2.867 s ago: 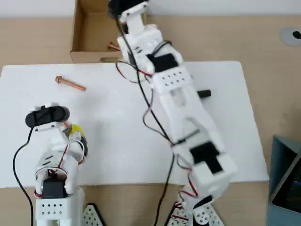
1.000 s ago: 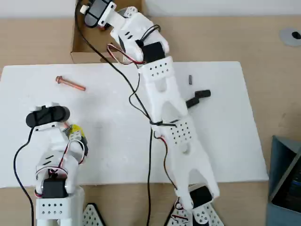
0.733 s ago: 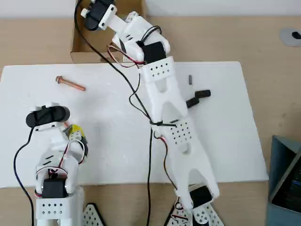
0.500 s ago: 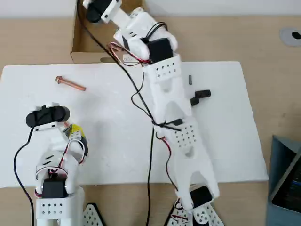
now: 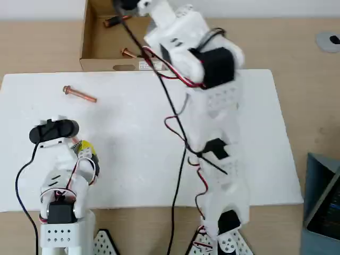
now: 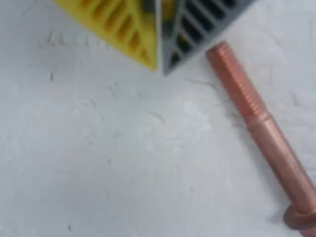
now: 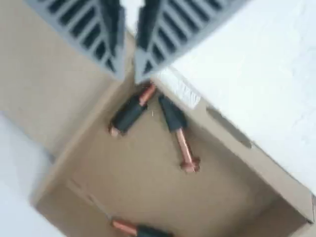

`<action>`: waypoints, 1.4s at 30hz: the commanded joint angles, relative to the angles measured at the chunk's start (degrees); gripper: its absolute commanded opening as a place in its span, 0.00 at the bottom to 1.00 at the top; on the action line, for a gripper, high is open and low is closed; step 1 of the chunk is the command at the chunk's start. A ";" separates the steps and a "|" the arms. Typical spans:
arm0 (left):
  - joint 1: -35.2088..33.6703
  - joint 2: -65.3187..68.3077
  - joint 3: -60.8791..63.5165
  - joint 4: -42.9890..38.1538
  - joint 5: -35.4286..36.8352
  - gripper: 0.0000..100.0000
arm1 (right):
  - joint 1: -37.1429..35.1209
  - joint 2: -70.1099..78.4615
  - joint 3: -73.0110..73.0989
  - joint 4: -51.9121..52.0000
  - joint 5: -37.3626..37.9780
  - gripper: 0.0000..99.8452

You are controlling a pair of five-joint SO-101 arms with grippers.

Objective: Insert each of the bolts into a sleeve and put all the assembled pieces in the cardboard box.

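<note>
Well, from overhead, the cardboard box (image 5: 87, 37) stands against the far edge of the white board (image 5: 127, 159), and the right arm (image 5: 218, 101) is extended over its open top. A bare copper bolt (image 5: 78, 94) lies on the board just outside the box's front wall. The left arm (image 5: 64, 175) sits well away from the box, at the board's near edge.

At the left wrist, the left gripper (image 6: 159, 63) has its yellow and grey fingers pressed tip to tip with nothing between them. The bare bolt's threaded end lies near those tips, and its hex head is farther off.

At the right wrist, the right gripper (image 7: 131, 74) hangs above the box, its grey fingers drawn to a thin slit and empty. Three assembled pieces (image 7: 129, 112) lie on the box floor, each a copper bolt pushed into a black sleeve. Two are close together by one wall and the third is near the opposite side.
</note>
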 commanded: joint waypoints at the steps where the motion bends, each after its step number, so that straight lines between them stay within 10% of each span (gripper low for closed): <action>1: -0.44 -0.31 0.70 0.09 -0.09 0.00 | 3.38 -6.55 -2.24 2.73 -3.08 0.01; 16: -0.35 -0.31 0.62 0.09 -0.26 0.00 | 15.43 -14.29 3.47 3.08 -8.88 0.01; 42: -0.35 -0.31 0.62 0.09 -0.09 0.00 | 17.10 -46.20 92.09 -1.76 -50.90 0.01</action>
